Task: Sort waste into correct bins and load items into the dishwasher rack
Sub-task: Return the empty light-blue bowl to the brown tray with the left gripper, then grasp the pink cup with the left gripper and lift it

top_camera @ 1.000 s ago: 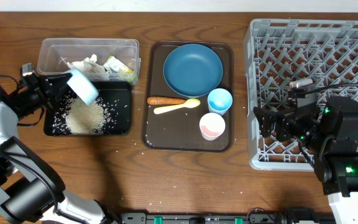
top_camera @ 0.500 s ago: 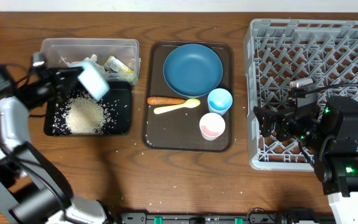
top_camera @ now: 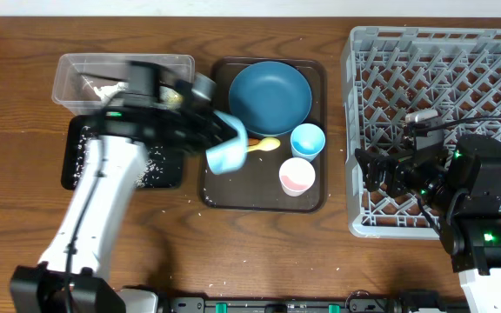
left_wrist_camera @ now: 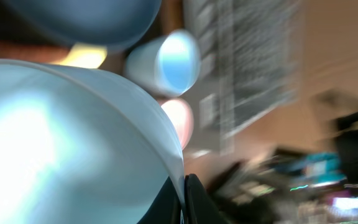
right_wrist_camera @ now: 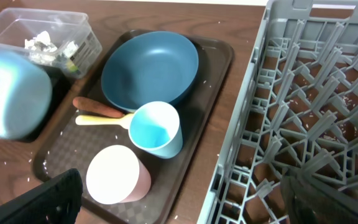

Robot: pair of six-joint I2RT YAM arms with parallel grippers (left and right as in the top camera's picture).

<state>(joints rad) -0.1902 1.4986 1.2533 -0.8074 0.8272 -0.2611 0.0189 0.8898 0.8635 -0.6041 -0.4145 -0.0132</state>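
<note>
My left gripper [top_camera: 215,140] is shut on the rim of the light blue bowl and holds it over the left part of the brown tray. The bowl fills the left wrist view [left_wrist_camera: 61,143], where it is pinched between my fingers [left_wrist_camera: 196,202]. The dark blue plate [top_camera: 270,96], light blue cup [top_camera: 308,139] and pink cup [top_camera: 297,177] stand on the brown tray. The carrot [right_wrist_camera: 94,106] lies by the spoon. Paper [top_camera: 110,89] lies in the clear tub [top_camera: 76,65]; rice [top_camera: 152,157] lies in the black tray [top_camera: 170,178]. My right gripper [right_wrist_camera: 185,200] is open over the grey rack [top_camera: 442,69].
The brown serving tray [top_camera: 259,202] lies between the bins and the rack. A pale yellow spoon [top_camera: 268,144] lies on it below the plate. Stray rice grains dot the table in front of the black tray. My left arm [top_camera: 103,200] crosses over the black tray.
My left arm has swung right with the bowl, from above the black tray and tub to over the brown tray. The right arm has not moved.
</note>
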